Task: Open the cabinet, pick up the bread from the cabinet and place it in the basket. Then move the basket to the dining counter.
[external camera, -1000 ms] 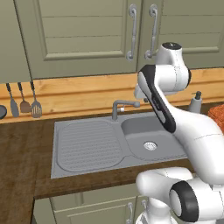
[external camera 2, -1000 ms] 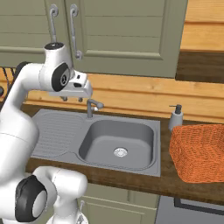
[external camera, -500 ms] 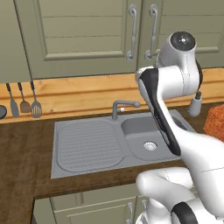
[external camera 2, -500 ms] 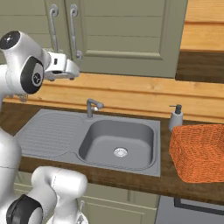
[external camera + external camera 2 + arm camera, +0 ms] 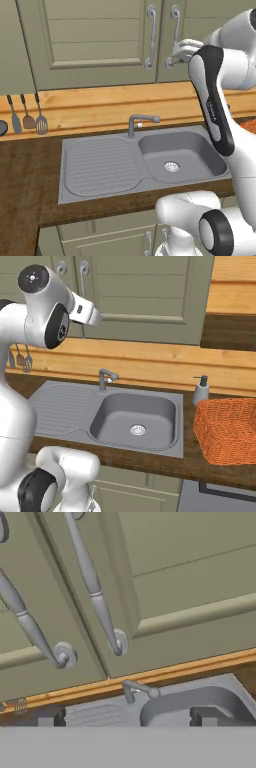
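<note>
1. The gripper rose from over the sink to the upper right of the left base view, fingers spread wide, grasping nothing.
2. The cabinet stayed shut, its handles just ahead.
3. The basket waited at lower right; the reach for a handle looked imminent.

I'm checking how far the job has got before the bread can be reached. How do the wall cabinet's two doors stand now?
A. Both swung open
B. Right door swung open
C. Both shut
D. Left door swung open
C: both doors of the cabinet lie flush and shut, and the open gripper is up by the silver bar handles without clasping either.
</note>
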